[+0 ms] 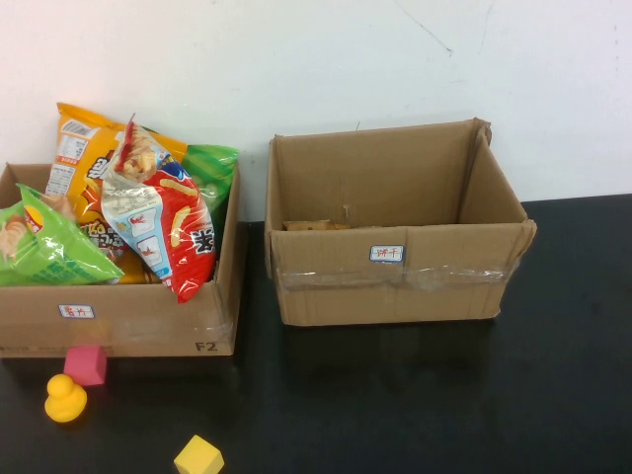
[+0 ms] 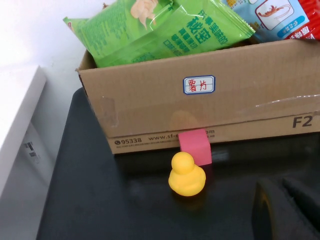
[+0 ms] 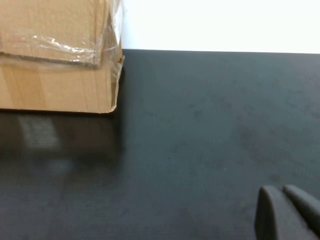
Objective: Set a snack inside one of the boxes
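Boxes, two, cardboard, along the far edge of the black bench (image 1: 553, 395). Left box (image 1: 148, 321): filled with snack bags, including a red bag (image 1: 178, 232), a green bag (image 1: 54, 247) and an orange bag (image 1: 79, 148). Right box (image 1: 395, 286): open, labelled on its front. Pink cube (image 1: 87, 364) touching the left box's front; yellow duck (image 1: 65, 399) just beside it; yellow cube (image 1: 198, 456) at the near edge. Left gripper (image 2: 282, 207): low, near the duck, fingers close together. Right gripper (image 3: 285, 212): over bare bench beside the right box's corner, fingers together.
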